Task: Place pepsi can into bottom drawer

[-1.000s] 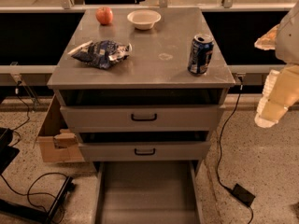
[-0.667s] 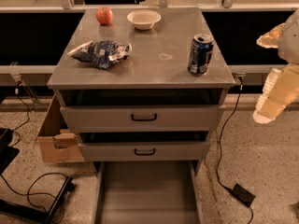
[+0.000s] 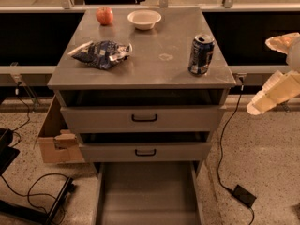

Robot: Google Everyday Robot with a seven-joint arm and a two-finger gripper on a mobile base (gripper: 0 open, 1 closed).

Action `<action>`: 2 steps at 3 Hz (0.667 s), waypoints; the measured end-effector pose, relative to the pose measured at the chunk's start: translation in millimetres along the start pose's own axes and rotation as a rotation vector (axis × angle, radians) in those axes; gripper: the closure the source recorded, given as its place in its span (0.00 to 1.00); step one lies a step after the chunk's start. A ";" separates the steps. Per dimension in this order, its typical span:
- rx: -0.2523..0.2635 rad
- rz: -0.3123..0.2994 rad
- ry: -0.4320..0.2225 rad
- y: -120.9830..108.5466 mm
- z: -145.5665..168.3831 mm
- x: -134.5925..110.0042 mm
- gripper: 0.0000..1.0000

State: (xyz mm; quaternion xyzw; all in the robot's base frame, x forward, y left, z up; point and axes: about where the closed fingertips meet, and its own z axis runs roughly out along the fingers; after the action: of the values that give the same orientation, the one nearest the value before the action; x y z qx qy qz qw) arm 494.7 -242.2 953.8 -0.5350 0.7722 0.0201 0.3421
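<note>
Camera view: the pepsi can (image 3: 201, 54) stands upright on the grey cabinet top (image 3: 159, 71), near its right front corner. It is dark blue with pale markings and a silver top. Its lettering is too small to read.

The gripper (image 3: 258, 75) hangs in the air off the cabinet's right side, well apart from the can. Its two cream fingers (image 3: 274, 93) are spread wide and hold nothing.

The bottom drawer (image 3: 147, 196) is pulled out at floor level, showing a flat grey floor and low sides. Above it are the middle drawer (image 3: 145, 152) and top drawer (image 3: 144, 118), each with a black handle.

Also on the cabinet top are a crinkled blue chip bag (image 3: 102, 54) at the left, and a red apple (image 3: 104, 16) and white bowl (image 3: 144, 19) at the back. None of them lies between the can and the gripper.

A cardboard box (image 3: 56, 146) sits left of the cabinet. A black cable (image 3: 224, 139) runs down the right side to a power brick (image 3: 244, 196).
</note>
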 end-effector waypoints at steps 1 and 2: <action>0.055 0.059 -0.156 -23.5 20.1 7.3 0.00; 0.048 0.097 -0.224 -40.2 38.3 12.4 0.00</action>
State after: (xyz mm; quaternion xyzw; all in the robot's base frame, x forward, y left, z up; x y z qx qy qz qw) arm 545.4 -254.2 931.1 -0.4832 0.7544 0.0779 0.4374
